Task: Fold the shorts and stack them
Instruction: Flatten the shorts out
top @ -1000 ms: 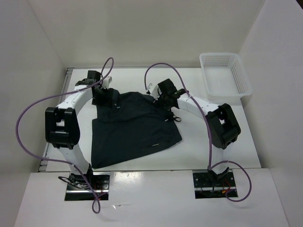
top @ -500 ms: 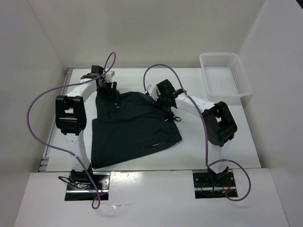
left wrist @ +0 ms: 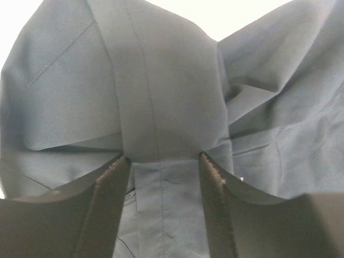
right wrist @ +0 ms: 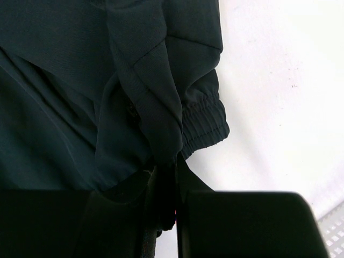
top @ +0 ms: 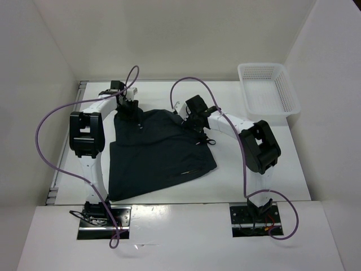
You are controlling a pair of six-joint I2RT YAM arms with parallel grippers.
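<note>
We note the right gripper [right wrist: 164,174] clamped on the bunched elastic edge of the shorts [top: 158,152], the left gripper [left wrist: 164,161] with fingers apart astride a seamed band, bite we cannot tell, cloth spread below and between the 2; a loose left hold could slip and skew the fold.

shorts [top: 161,149] on table [top: 293,164], white basket [top: 268,87] apart

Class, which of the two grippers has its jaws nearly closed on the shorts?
The right gripper: it pinches a thin fold of the shorts beside the elastic edge. The left gripper straddles a broad band, jaws well apart.
</note>
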